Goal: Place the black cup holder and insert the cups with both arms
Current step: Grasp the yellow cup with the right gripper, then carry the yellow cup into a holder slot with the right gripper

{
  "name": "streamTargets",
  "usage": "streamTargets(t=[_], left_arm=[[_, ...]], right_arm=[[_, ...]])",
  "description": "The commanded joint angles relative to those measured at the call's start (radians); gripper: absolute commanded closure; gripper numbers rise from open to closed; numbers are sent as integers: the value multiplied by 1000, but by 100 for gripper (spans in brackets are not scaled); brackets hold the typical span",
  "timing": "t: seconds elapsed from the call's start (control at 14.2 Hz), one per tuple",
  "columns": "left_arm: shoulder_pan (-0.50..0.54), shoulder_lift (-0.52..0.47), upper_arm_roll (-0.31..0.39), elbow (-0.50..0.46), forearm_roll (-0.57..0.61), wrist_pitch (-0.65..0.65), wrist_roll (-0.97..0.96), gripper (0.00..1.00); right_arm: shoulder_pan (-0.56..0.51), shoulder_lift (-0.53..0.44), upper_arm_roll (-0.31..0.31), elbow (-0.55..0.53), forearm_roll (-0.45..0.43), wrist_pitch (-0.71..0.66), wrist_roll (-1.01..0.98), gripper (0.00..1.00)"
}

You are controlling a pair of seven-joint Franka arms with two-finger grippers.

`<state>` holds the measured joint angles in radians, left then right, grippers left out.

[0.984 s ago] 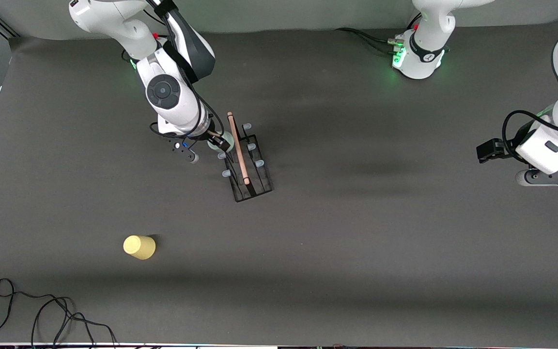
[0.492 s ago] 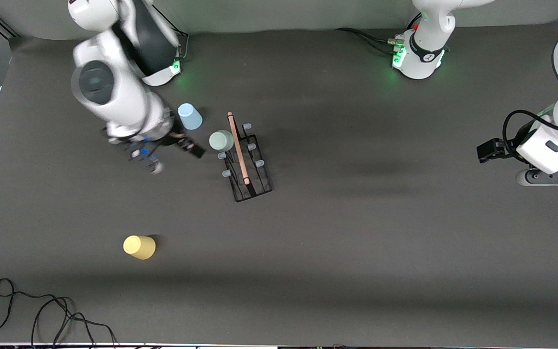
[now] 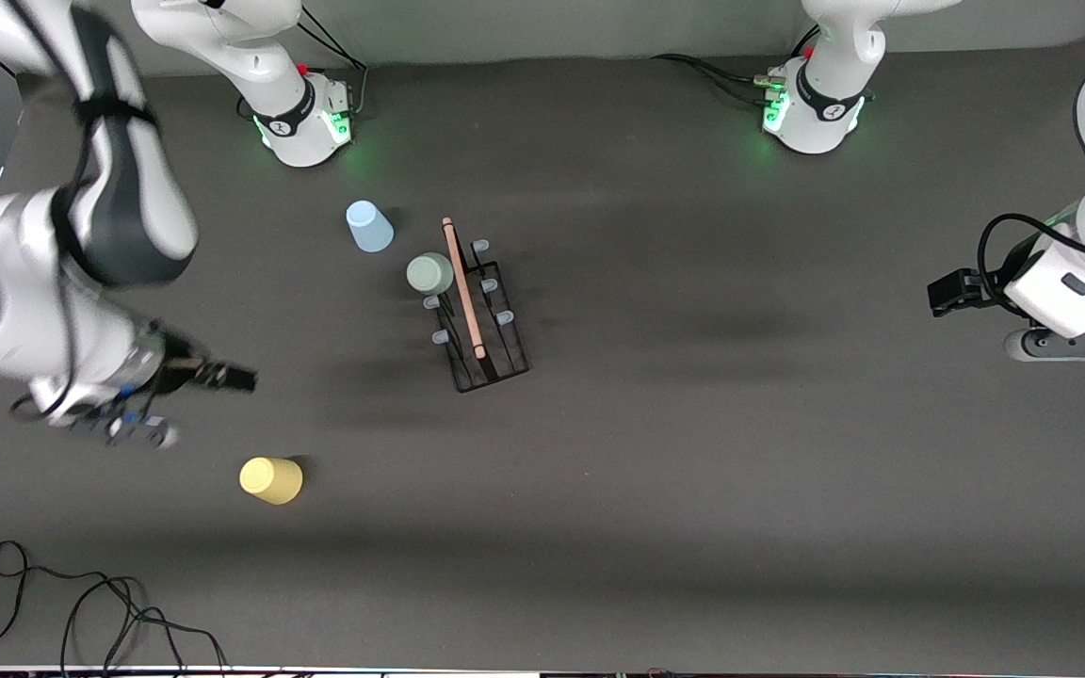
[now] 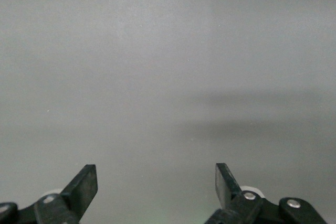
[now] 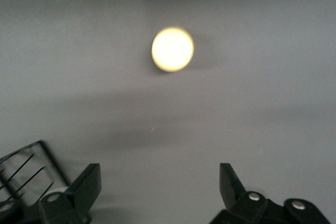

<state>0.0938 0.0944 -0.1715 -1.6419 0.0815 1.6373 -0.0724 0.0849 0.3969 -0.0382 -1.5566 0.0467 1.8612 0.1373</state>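
Claw (image 5: 156,190) spread above round yellow cup (image 5: 172,49)

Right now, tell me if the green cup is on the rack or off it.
On it: the sage green cup sits upside down over a prong of the black cup holder, beside the handle.
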Motion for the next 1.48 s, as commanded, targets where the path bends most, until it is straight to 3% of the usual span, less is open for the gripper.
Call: streamTargets(t=[0.0,0.28,0.56,0.77,0.84,0.91,0.98,1.05,1.2,1.41], left_arm=[[9,-30,-5,-27,-3,10,20,0],[9,-30,-5,-29,-3,9,20,0],[9,-30,-5,-29,-3,9,20,0],[8,-30,-5,-27,-3,9,20,0],[9,-30,-5,-27,-3,9,20,0],[9,-30,-5,-29,-3,9,20,0],[9,-30,-5,-29,-3,9,20,0],[8,-30,-5,-29,-3,9,20,0],[8,-30,-5,-29,-3,9,20,0],[9,-30,-5,-27,-5,9,20,0]], right_arm=[[-5,175,9,188,-10,18,-77,0],[-5,230,9,86,-10,258,-82,0],[-2,287,9,27,-21,392,-90,0],[-2,329,9,21,-21,414,-91,3],[-1,326,9,9,-22,414,-91,23],[-1,316,9,7,-24,406,-99,54],[-1,309,9,10,-22,402,-123,75],[-2,295,8,13,-22,400,-139,88],[2,238,8,21,-43,331,-136,100],[10,121,11,49,-68,151,-122,100]])
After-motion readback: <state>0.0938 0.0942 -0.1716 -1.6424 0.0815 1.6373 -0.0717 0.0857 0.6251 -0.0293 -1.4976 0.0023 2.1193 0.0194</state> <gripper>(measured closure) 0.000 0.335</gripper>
